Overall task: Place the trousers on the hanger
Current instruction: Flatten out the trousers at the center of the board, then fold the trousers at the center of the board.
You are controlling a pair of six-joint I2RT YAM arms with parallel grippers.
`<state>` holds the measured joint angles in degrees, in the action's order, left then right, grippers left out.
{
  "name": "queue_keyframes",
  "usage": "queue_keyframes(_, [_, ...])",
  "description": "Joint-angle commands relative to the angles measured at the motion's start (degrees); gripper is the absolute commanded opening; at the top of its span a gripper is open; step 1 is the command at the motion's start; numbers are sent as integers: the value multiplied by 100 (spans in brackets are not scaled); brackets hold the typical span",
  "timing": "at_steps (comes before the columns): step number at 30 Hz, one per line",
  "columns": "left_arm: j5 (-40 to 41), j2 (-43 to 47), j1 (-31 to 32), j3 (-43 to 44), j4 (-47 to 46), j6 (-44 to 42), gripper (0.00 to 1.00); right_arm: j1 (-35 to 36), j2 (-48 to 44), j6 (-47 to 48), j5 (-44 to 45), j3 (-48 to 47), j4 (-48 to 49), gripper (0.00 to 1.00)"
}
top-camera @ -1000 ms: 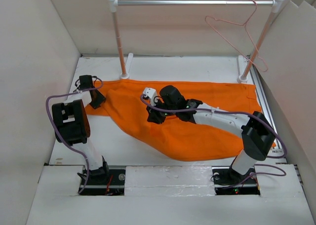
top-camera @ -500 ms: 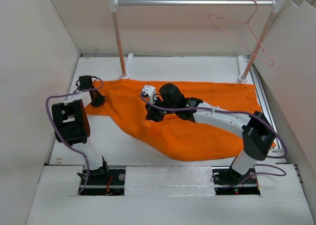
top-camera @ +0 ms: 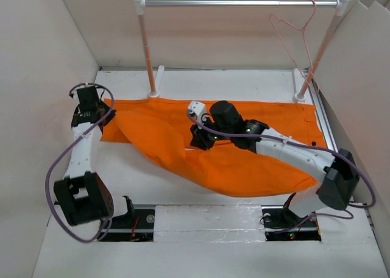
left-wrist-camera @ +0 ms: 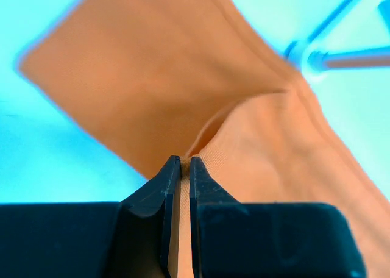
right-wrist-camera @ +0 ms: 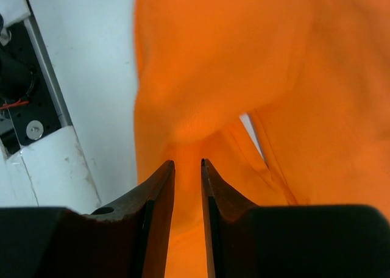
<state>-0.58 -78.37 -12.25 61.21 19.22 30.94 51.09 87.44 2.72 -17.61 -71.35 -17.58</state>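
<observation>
Task progress: I judge it is in the early part. The trousers [top-camera: 256,162] lie across the table [top-camera: 231,83], and no part of them is on the hanger [top-camera: 292,25].
Hanger: it hangs by its hook at the right end of the silver rail [top-camera: 241,3], high at the far side, well apart from the cloth and from both arms.
Left gripper [left-wrist-camera: 184,162]: the jaws are almost together, with a thin fold of orange cloth pinched between them. From above, this is at the far left end of the trousers.
Right gripper [right-wrist-camera: 187,163]: the jaws are near together with a raised ridge of cloth between them, but they are not clamped on it. From above, this is in the middle of the trousers.
Done: only the left gripper has a hold on the cloth.
Left to do: lift the trousers, carry them to the hanger, and pass or drape them over its bar.
Hard to see: I cannot tell which end is the waist and which the legs. The right arm covers part of the cloth. The left wrist view is blurred and blue in colour. The lower wire of the hanger is thin and gets lost against the right post.
</observation>
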Motion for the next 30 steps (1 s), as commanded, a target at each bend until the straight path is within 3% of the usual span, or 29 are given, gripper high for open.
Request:
queue_keyframes(1, [994, 848, -128, 461, 668, 96, 0, -292, -788, -254, 441, 426, -551, 30])
queue_keyframes(5, [2112, 1682, -128, 1067, 1311, 202, 0, -933, -1632, -597, 740, 1252, -878, 33])
queue_keyframes(10, [3613, 2176, 37, 1639, 2409, 281, 0, -2476, -2301, -510, 461, 1861, -1273, 38])
queue_keyframes(14, [4513, 2799, 188, 1026, 2762, 456, 0, -3420, -2363, -342, 21, 2108, -1467, 43])
queue_keyframes(19, [3410, 2924, 188, 707, 1920, 238, 0, -3755, -2214, -360, -68, 2126, -1608, 46])
queue_keyframes(23, [2617, 2827, 292, 1147, 1857, 79, 0, -4448, -2459, -509, 888, 2248, -1836, 46])
queue_keyframes(24, [2468, 2871, 537, 1121, 1866, 96, 0, -4963, -2434, -736, 1030, 2353, -1845, 44])
queue_keyframes(25, [2205, 3149, 1027, 773, 1866, 149, 0, -5847, -2190, -999, 631, 2806, -1541, 43])
queue_keyframes(26, [2202, 3152, 1032, 770, 1857, 149, 0, -5856, -2187, -1002, 627, 2811, -1337, 43])
queue_keyframes(27, [2298, 3361, 1197, 474, 1874, 123, 0, -6178, -2100, -1089, 157, 2976, -1179, 42])
queue_keyframes(30, [2859, 3661, 1944, 173, 2094, 18, 0, -7225, -2108, -1441, 116, 3084, -1334, 38])
